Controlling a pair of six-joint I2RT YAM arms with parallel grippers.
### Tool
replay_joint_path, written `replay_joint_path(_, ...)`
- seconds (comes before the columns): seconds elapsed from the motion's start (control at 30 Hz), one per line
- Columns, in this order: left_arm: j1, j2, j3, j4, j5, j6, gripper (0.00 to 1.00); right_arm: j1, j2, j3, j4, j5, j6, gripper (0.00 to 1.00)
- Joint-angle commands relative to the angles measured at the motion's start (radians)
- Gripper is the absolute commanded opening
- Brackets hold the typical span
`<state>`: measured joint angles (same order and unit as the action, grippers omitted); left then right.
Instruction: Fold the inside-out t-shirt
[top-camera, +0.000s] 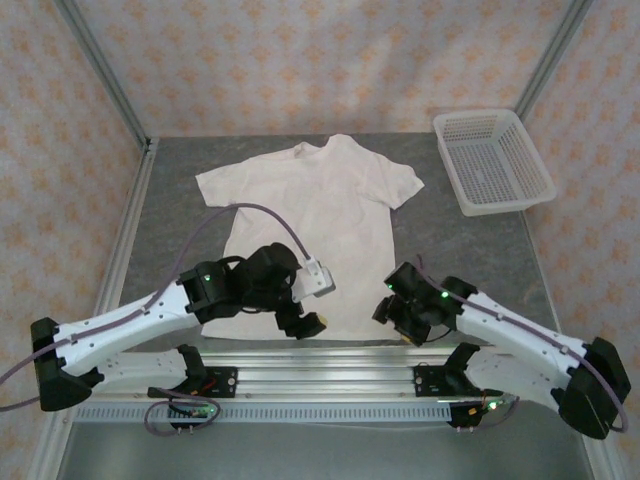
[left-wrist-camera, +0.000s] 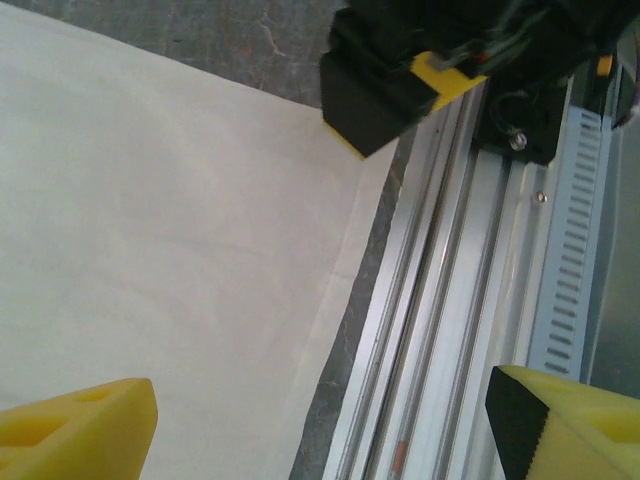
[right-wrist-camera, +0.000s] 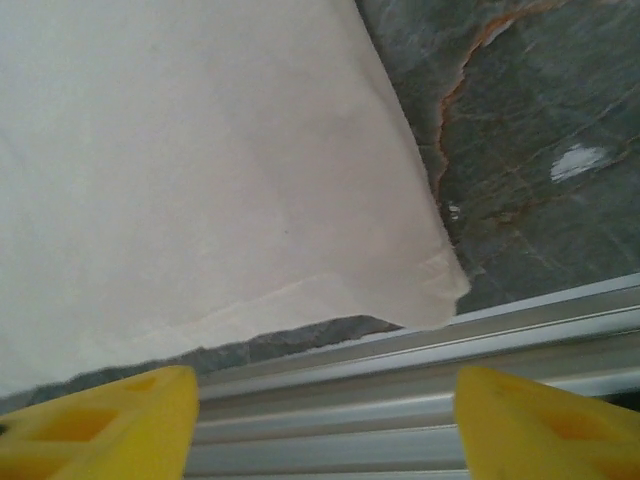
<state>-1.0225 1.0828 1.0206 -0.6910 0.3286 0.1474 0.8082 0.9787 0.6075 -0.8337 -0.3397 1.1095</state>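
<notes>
Across the middle of the grey counter, the inside-out t-shirt is lying spread flat, with its collar pointing to the top of the frame, its sleeves reaching out left and right, and its hem running along the aluminium rail at the bottom. No fold is showing in it yet, so the work is sitting at its opening step: getting hold of the hem. At lower centre of the overhead view, the left hand is hovering over the hem, its yellow fingers standing wide apart with nothing between them. Its wrist view is showing cloth on the left and rail on the right. At the lower right of the shirt, the right hand is hanging just off the hem's right corner, likewise released. Its pads are sitting apart at the bottom of its wrist view, with the corner lying above them, ungrasped. At upper right, a white mesh basket is sitting well apart from the shirt. The next move, as I am judging it, is calling for both hands to drop onto the hem and pinch the cloth, with the left probably shifting toward the left corner for an even hold, before carrying the hem toward the collar.
</notes>
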Motion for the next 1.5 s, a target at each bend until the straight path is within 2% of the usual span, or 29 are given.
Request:
replay_joint_path(0.0, -0.014, 0.008, -0.010, 0.008, -0.057, 0.069, 0.87, 0.025, 0.046, -0.022, 0.068, 0.051, 0.074, 0.64)
replay_joint_path(0.07, -0.014, 0.012, -0.019, 0.026, -0.057, 0.066, 0.87, 0.025, 0.071, -0.036, 0.057, 0.055, 0.080, 0.65)
replay_joint_path(0.13, -0.014, 0.018, -0.023, 0.030, -0.062, 0.060, 0.87, 0.025, 0.083, -0.050, 0.043, 0.063, 0.088, 0.79)
replay_joint_path(0.17, -0.016, 0.019, -0.026, 0.030, -0.064, 0.057, 0.87, 0.026, 0.082, -0.057, 0.056, 0.060, 0.093, 0.82)
replay_joint_path(0.27, -0.015, 0.022, -0.038, 0.039, -0.067, 0.052, 0.87, 0.025, 0.087, -0.082, 0.109, 0.048, 0.119, 0.83)
replay_joint_path(0.33, -0.014, 0.021, -0.046, 0.050, -0.071, 0.049, 0.88, 0.025, 0.097, -0.090, 0.144, 0.062, 0.130, 0.77)
replay_joint_path(0.43, -0.014, 0.013, -0.058, 0.061, -0.071, 0.049, 0.88, 0.025, 0.110, -0.082, 0.171, 0.084, 0.143, 0.61)
replay_joint_path(0.6, -0.015, 0.008, -0.075, 0.064, -0.078, 0.047, 0.88, 0.025, 0.114, -0.055, 0.168, 0.118, 0.144, 0.47)
replay_joint_path(0.67, -0.016, 0.009, -0.079, 0.069, -0.080, 0.045, 0.88, 0.025, 0.122, -0.048, 0.168, 0.127, 0.144, 0.37)
replay_joint_path(0.8, -0.015, 0.011, -0.107, 0.097, -0.079, 0.046, 0.88, 0.023, 0.118, -0.025, 0.162, 0.152, 0.139, 0.05)
replay_joint_path(0.83, -0.014, 0.016, -0.119, 0.113, -0.076, 0.043, 0.88, 0.023, 0.114, -0.011, 0.157, 0.160, 0.137, 0.00)
replay_joint_path(0.97, -0.016, 0.037, -0.181, 0.236, -0.027, 0.009, 0.88, 0.012, 0.107, 0.042, 0.152, 0.163, 0.124, 0.00)
replay_joint_path(1.07, -0.015, 0.070, -0.239, 0.401, 0.010, -0.040, 0.88, -0.003, 0.105, 0.072, 0.169, 0.150, 0.129, 0.00)
replay_joint_path(1.3, -0.019, 0.215, -0.273, 0.640, -0.028, -0.106, 0.89, -0.058, 0.029, 0.083, 0.177, 0.174, 0.180, 0.00)
replay_joint_path(1.47, -0.019, 0.372, -0.185, 0.611, -0.035, -0.104, 0.89, -0.106, -0.050, 0.036, 0.206, 0.170, 0.221, 0.00)
